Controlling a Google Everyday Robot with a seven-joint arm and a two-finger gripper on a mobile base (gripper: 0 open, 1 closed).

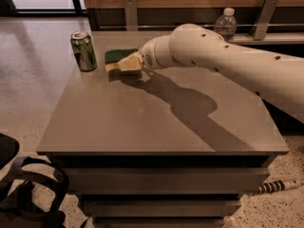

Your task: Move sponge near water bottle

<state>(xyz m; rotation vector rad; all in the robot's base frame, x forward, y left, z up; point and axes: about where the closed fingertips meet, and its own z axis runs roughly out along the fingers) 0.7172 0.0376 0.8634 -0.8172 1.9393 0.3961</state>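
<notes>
The sponge [119,55] lies flat near the table's far left, green top up, just right of a green can. My gripper [124,64] is low over the sponge's near edge and hides part of it. My white arm reaches in from the right across the table's far side. The water bottle [226,24], clear with a white cap, stands upright at the far right edge of the table, behind the arm and well away from the sponge.
A green drink can [83,50] stands upright just left of the sponge. The grey table [156,122] has stacked tiers below its top. A black bag [28,194] lies on the floor at the near left, a striped cable [273,186] at the near right.
</notes>
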